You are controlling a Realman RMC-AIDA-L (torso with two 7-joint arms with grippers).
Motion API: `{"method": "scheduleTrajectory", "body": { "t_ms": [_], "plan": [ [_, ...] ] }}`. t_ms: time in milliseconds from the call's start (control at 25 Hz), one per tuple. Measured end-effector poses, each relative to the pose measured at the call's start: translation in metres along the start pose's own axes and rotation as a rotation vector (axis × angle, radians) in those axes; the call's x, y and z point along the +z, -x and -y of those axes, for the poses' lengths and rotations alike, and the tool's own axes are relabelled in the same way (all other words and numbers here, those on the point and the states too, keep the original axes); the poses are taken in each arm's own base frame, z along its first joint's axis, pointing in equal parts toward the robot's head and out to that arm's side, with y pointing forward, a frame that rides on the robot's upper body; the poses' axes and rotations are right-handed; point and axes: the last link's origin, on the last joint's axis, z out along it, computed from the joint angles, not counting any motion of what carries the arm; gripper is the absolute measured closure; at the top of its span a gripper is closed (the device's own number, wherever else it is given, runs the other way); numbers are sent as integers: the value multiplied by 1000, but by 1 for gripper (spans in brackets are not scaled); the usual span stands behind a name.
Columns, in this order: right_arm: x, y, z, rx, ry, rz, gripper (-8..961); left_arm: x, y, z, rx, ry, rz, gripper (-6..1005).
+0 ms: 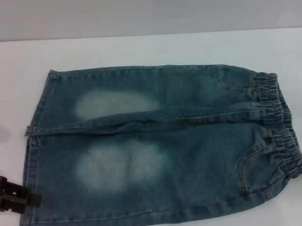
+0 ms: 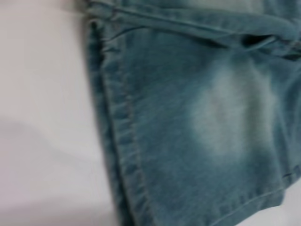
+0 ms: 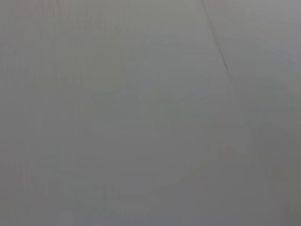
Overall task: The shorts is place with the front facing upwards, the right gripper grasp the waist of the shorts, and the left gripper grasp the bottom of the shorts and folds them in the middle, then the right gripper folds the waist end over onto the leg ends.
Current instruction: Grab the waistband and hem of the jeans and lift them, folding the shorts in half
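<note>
The blue-green denim shorts (image 1: 158, 148) lie flat on the white table (image 1: 137, 50), front up, with two pale faded patches on the legs. Their gathered elastic waist (image 1: 279, 120) is at the right; the leg ends (image 1: 32, 146) are at the left. My left gripper (image 1: 12, 195) shows as black jaws at the lower left, beside the near leg's hem. In the left wrist view that hem (image 2: 117, 141) and a faded patch of the shorts (image 2: 225, 117) show beside bare white table. My right gripper is out of view; its wrist view shows only a plain grey surface.
Bare white table surrounds the shorts on the left, far and right sides. A grey wall (image 1: 145, 11) runs along the table's far edge.
</note>
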Motion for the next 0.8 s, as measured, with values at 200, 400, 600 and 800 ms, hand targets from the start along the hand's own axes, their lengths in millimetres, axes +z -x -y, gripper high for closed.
{"method": "scheduleTrajectory", "body": {
  "t_ms": [200,400,600,800],
  "plan": [
    [0,0,0,0,1,-3,166,0,6,9,-22,-41,18,419],
    [-1,-1,0,1,1,-6,167,1,11,13,-34,-48,24,421],
    [-1,-1,-1,2,2,-7,167,1,14,16,-36,-52,22,423],
    [-1,-1,-1,4,4,-9,166,1,15,18,-40,-57,16,426]
  ]
}}
